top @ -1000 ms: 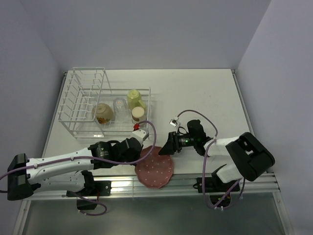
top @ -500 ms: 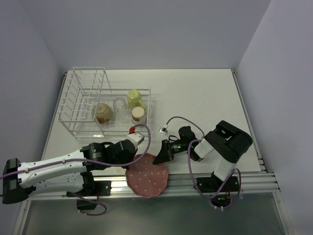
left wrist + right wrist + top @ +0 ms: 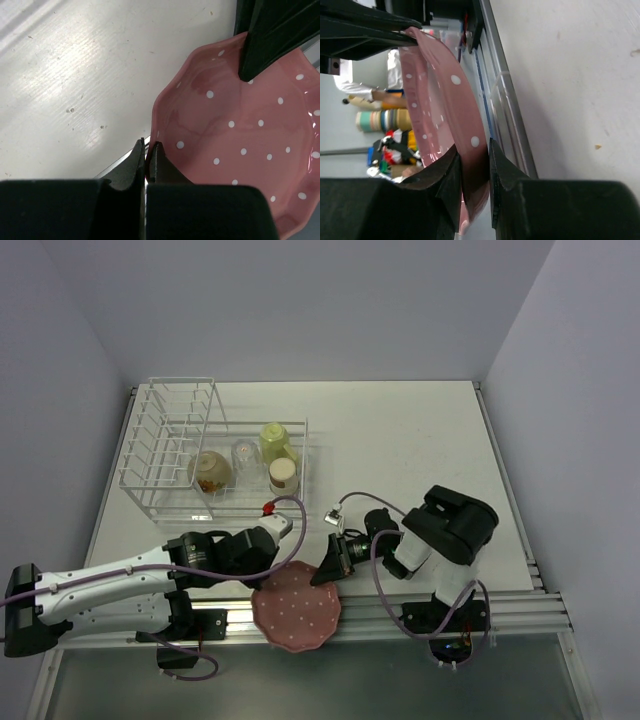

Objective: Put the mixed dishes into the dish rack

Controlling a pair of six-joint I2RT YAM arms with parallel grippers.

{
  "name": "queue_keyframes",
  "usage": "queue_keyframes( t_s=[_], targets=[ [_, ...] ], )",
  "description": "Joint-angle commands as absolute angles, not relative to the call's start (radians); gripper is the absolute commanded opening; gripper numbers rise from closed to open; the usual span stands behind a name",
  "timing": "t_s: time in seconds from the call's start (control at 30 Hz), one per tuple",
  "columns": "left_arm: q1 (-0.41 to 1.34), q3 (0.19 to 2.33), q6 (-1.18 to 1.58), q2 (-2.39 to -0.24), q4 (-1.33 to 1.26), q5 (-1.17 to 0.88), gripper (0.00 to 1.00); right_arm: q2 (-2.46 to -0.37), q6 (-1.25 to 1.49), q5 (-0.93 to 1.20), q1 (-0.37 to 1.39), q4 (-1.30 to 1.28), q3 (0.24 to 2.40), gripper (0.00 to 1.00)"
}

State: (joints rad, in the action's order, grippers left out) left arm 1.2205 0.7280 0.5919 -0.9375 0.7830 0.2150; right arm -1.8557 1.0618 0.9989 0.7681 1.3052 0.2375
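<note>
The pink white-dotted plate [image 3: 296, 608] hangs tilted past the table's near edge, held from both sides. My left gripper [image 3: 268, 582] is shut on its left rim, seen close up in the left wrist view, where the gripper [image 3: 146, 145] pinches the plate [image 3: 240, 135]. My right gripper [image 3: 325, 573] is shut on the opposite rim; in the right wrist view both fingers of the gripper [image 3: 474, 152] press the plate's edge [image 3: 445, 95]. In the dish rack [image 3: 165, 425], the lower basket holds the cream bowl [image 3: 210, 471], glass tumbler [image 3: 245, 453], yellow-green mug [image 3: 277, 440] and small cup [image 3: 283, 473].
The rack's tall slotted plate section [image 3: 170, 415] stands at the back left. The metal rail [image 3: 520, 605] runs along the table's near edge under the plate. Grey walls close in at the left, back and right.
The right gripper has closed onto the plate's rim, and its arm has folded in to the left. The plate has shifted left and toward the near edge, now tilted over the rail.
</note>
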Motion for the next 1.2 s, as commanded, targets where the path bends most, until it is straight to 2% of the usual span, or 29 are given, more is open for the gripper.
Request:
queue_keyframes(
  t_s=[0.0,0.03,0.07,0.1,0.13,0.17,0.2,0.27,0.3,0.37,0.47,0.5,0.57,0.83,1.0,1.17],
  targets=[
    [1.207,0.808,0.663,-0.919,0.569,0.314,0.05,-1.665,1.088,0.962,0.802,1.544,0.242,0.00],
    [1.207,0.814,0.669,-0.917,0.572,0.319,0.09,-1.625,1.050,0.948,0.804,1.460,0.251,0.00],
    [1.207,0.818,0.679,-0.910,0.575,0.324,0.14,-1.574,0.958,0.933,0.804,1.254,0.279,0.00],
    [1.207,0.825,0.684,-0.907,0.577,0.333,0.27,-1.474,0.904,0.893,0.805,1.144,0.296,0.00],
    [1.207,0.830,0.695,-0.901,0.583,0.340,0.32,-1.423,0.782,0.865,0.807,0.888,0.346,0.00],
    [1.207,0.834,0.696,-0.896,0.583,0.345,0.37,-1.367,0.720,0.835,0.807,0.756,0.376,0.00],
    [1.207,0.847,0.701,-0.885,0.587,0.357,0.47,-1.279,0.674,0.798,0.810,0.655,0.402,0.00],
    [1.207,0.859,0.710,-0.877,0.594,0.370,0.53,-1.214,0.576,0.718,0.815,0.443,0.451,0.00],
    [1.207,0.871,0.712,-0.871,0.600,0.376,0.60,-1.174,0.557,0.703,0.815,0.398,0.483,0.00],
    [1.207,0.891,0.725,-0.870,0.610,0.402,0.65,-1.149,0.481,0.628,0.818,0.234,0.544,0.00],
    [1.209,0.937,0.750,-0.854,0.646,0.465,0.78,-1.100,0.434,0.555,0.819,0.135,0.578,0.00],
    [1.209,0.962,0.755,-0.836,0.658,0.478,0.89,-1.080,0.425,0.540,0.819,0.114,0.589,0.00],
    [1.209,0.991,0.762,-0.793,0.666,0.512,0.99,-1.066,0.391,0.476,0.821,0.034,0.629,0.00],
    [1.209,1.192,0.763,-0.669,0.715,0.615,0.99,-0.994,0.325,0.284,0.864,-0.149,0.788,0.00],
    [1.209,1.196,0.700,-0.529,0.536,0.513,0.99,-0.962,0.282,0.192,0.902,-0.231,0.937,0.00],
    [1.209,1.224,0.667,-0.500,0.473,0.468,0.98,-1.000,0.196,0.060,0.965,-0.275,1.143,0.00]
  ],
)
